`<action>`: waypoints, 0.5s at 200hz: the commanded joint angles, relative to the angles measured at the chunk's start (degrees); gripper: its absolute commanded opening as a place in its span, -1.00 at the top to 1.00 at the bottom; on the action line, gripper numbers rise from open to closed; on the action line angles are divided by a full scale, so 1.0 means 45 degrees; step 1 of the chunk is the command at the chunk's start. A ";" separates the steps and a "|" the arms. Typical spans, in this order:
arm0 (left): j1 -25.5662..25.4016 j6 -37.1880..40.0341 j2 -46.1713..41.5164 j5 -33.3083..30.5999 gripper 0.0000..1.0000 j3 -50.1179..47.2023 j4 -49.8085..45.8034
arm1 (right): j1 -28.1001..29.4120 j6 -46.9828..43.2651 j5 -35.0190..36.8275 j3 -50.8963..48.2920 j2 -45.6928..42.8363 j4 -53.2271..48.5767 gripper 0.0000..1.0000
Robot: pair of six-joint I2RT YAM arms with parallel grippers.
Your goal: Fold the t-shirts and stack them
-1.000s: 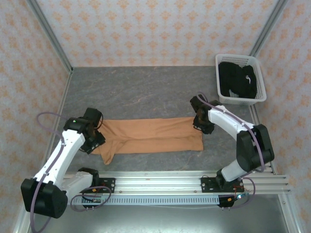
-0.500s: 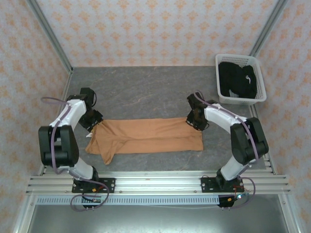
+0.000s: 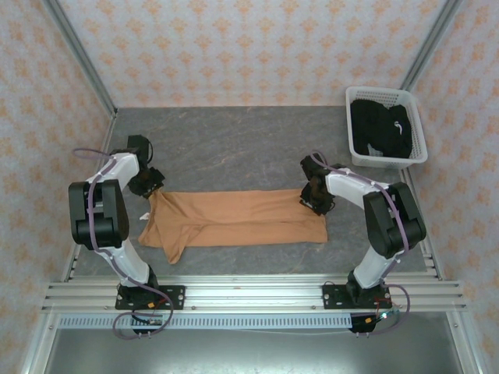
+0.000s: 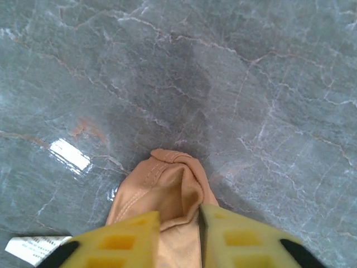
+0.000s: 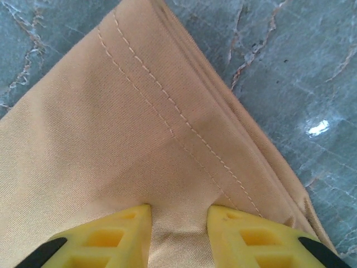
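Two grippers: left tool (image 4: 179, 216) closing and right tool (image 5: 179, 215) part open at opposite ends of the orange t-shirt (image 3: 242, 216), a long strip on the table (image 3: 226, 148); black t-shirt (image 3: 380, 128) in the white basket (image 3: 386, 162).

Pair: left arm (image 3: 115, 167), right arm (image 3: 351, 185) — white link shells, black joint housings, looped purple-grey cables (image 3: 87, 153). Tips: left claw (image 4: 179, 215), right claw (image 5: 178, 215) — yellow fingers (image 4: 128, 237), square moulded recesses.

Grey marbled tabletop (image 3: 234, 140) — orange-patterned walls (image 3: 234, 47) (metal corner posts (image 3: 81, 56)).
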 commanded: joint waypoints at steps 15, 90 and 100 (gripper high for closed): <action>0.0167 0.0541 0.0086 -0.0945 0.79 -0.0196 -0.0200 | -0.0165 -0.0045 0.0743 0.0100 0.0070 -0.1135 0.31; 0.0596 0.0955 -0.0140 -0.2199 1.00 -0.0024 -0.1169 | -0.0172 -0.0320 0.0954 0.0428 0.0103 -0.1485 0.31; 0.0559 0.0882 -0.0602 -0.1812 1.00 -0.0056 -0.1063 | -0.0167 -0.0550 0.0951 0.0574 0.0017 -0.1512 0.31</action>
